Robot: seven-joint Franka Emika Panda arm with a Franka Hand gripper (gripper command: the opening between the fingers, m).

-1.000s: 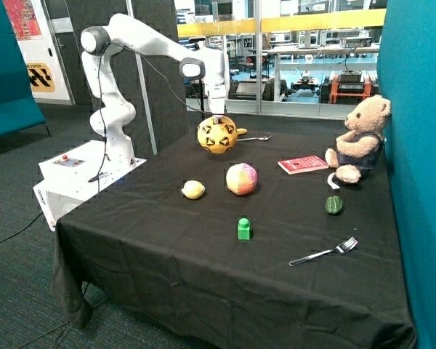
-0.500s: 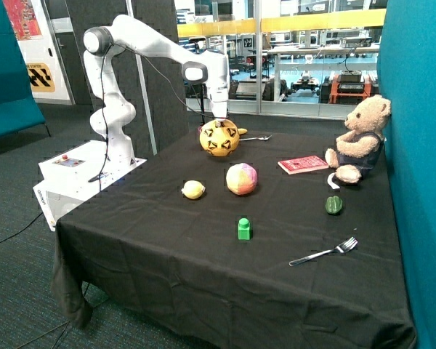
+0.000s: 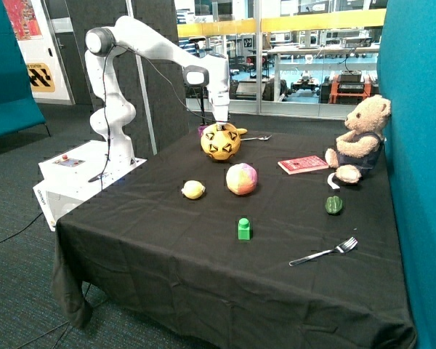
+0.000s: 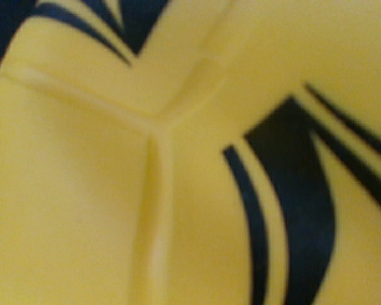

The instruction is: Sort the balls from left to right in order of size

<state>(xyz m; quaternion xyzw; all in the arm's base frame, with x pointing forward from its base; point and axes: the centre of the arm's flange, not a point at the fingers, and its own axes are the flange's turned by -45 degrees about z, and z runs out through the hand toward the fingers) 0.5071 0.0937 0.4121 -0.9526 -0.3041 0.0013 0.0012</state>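
Football (image 3: 220,142) has shifted across the far side of the bench (image 3: 167,247) over the last second, toward the spoon (image 3: 256,137) and book (image 3: 303,164), with the gripper (image 3: 221,121) travelling on top of it. It now sits lower than a second ago, apparently at or close to the cloth; contact underneath cannot be confirmed. The wrist view is filled by the football's yellow panels and black marks (image 4: 178,165), so the gripper is right against it. Finger state: cannot tell, as the ball hides them in both views. Other balls unchanged: yellow ball (image 3: 193,190) and pink ball (image 3: 241,179) lie near each other mid-bench, yellow on the arm-base side, well apart from the football. Judgement: the football is mid-transfer or being set down; the small and medium balls already run small-to-larger, but the largest is behind them rather than in line, so the row is not finished. Green block (image 3: 243,229), fork (image 3: 324,253) and bear (image 3: 358,140) untouched.
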